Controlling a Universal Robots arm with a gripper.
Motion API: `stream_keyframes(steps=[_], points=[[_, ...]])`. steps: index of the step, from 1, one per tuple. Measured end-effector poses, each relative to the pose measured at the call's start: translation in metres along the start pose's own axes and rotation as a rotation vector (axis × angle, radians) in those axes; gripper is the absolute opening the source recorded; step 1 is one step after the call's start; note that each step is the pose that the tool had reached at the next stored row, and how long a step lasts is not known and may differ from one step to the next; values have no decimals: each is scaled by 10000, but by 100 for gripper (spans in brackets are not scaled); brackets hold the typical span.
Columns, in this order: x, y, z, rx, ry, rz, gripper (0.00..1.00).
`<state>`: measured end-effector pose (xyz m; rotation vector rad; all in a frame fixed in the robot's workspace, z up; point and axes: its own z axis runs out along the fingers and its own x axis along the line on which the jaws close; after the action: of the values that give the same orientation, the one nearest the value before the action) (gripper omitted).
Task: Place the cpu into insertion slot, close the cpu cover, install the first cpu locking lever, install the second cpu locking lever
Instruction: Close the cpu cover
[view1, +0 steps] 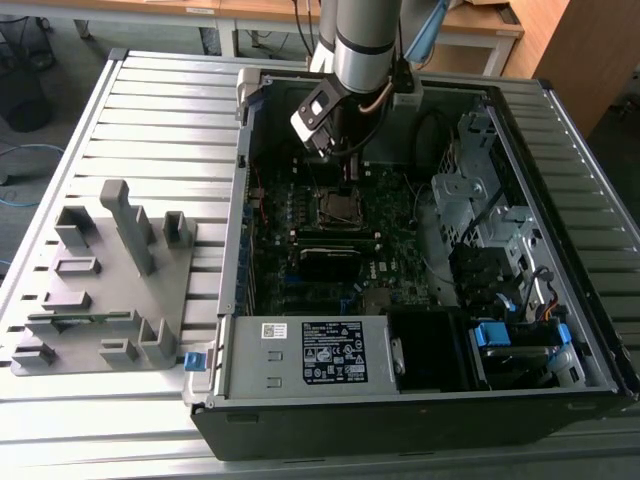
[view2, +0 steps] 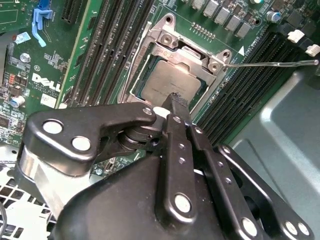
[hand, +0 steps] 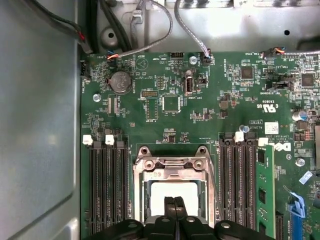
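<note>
Greyish-silver cpu (view2: 159, 84) lies flat in the insertion slot (view1: 340, 207) of the green board (hand: 200, 125), with the cpu cover (hand: 171, 166) framing it. The hand (view2: 175, 99) stands directly over it, fingers pressed together and holding nothing, with the tips above the cpu's edge.

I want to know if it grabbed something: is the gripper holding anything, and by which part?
Nothing is held. The gripper is shut on nothing, its tips right at the cpu.
</note>
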<state>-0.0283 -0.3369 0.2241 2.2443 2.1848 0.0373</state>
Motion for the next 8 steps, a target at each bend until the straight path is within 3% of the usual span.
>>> stream_keyframes(steps=[8], points=[[0,0,1,13,28,-1240,11]])
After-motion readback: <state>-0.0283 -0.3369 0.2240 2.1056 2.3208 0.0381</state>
